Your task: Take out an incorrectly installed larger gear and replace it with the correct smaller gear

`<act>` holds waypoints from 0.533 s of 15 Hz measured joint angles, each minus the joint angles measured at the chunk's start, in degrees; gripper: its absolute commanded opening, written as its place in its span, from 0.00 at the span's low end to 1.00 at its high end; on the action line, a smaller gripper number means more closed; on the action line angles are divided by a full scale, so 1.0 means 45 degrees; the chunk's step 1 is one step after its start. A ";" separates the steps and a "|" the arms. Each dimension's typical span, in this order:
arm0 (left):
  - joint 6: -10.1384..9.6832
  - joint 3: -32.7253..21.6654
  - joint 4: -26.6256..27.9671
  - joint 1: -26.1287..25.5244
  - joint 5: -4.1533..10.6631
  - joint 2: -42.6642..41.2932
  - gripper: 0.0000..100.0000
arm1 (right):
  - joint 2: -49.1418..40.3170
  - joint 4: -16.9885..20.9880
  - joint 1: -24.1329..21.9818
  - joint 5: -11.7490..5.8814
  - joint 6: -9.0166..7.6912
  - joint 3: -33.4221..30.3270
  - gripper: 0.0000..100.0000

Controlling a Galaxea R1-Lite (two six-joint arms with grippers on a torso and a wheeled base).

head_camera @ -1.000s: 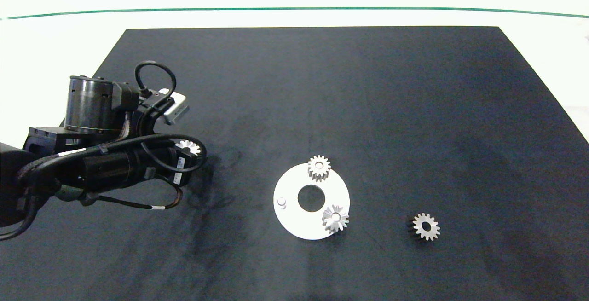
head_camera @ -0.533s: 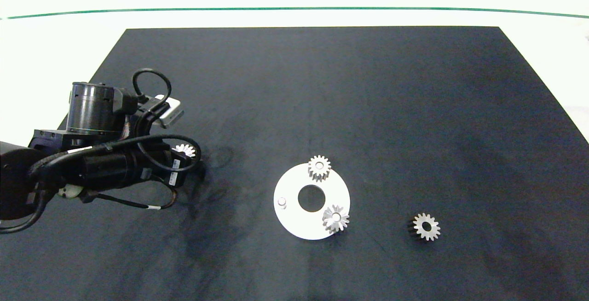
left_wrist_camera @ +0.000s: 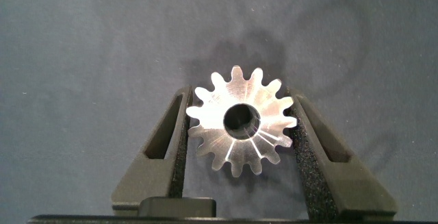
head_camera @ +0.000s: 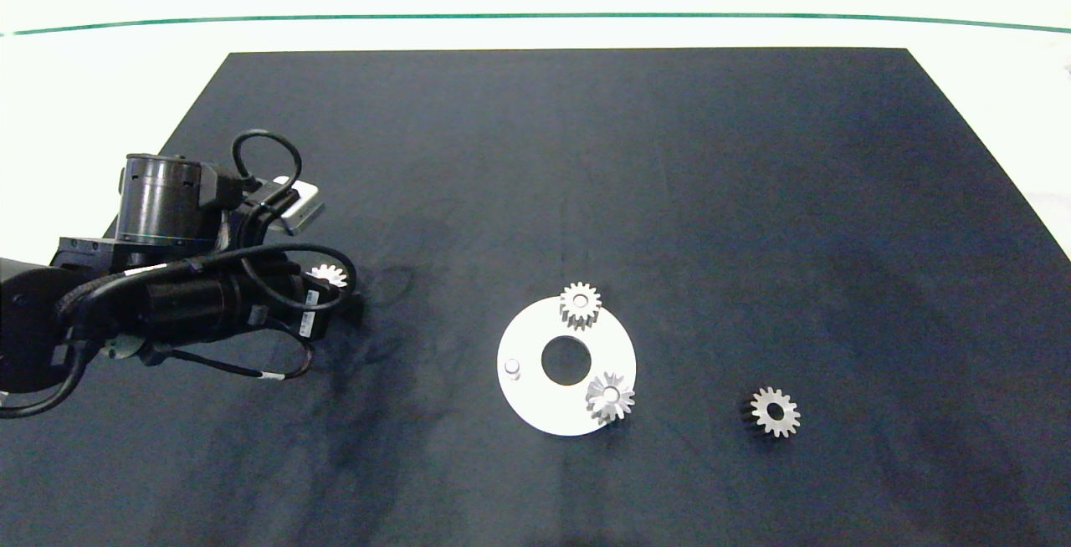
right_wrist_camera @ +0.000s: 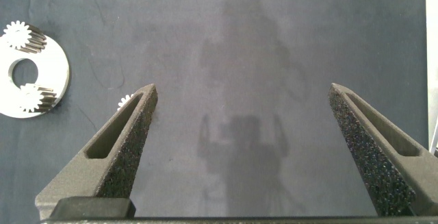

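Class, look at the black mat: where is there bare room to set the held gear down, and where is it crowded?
The left hand grips the larger gear. Bare mat lies across the far half, and between that hand and the white disc. It is crowded around the disc, its two gears, and the smaller gear beside it.
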 measured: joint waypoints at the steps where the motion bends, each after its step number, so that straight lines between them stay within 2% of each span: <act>1: 0.0000 -0.0005 -0.0005 0.0005 -0.0016 -0.0049 1.00 | 0.0005 0.0000 0.0000 0.0000 0.0000 0.0000 1.00; 5: 0.0011 0.0068 0.0068 -0.0016 -0.0087 -0.0349 1.00 | 0.0011 0.0003 0.0005 0.0000 -0.0011 0.0057 1.00; 8: 0.0000 0.0154 0.0119 -0.0060 -0.0108 -0.0880 1.00 | 0.0092 0.0043 0.0165 0.0000 -0.0203 0.0179 1.00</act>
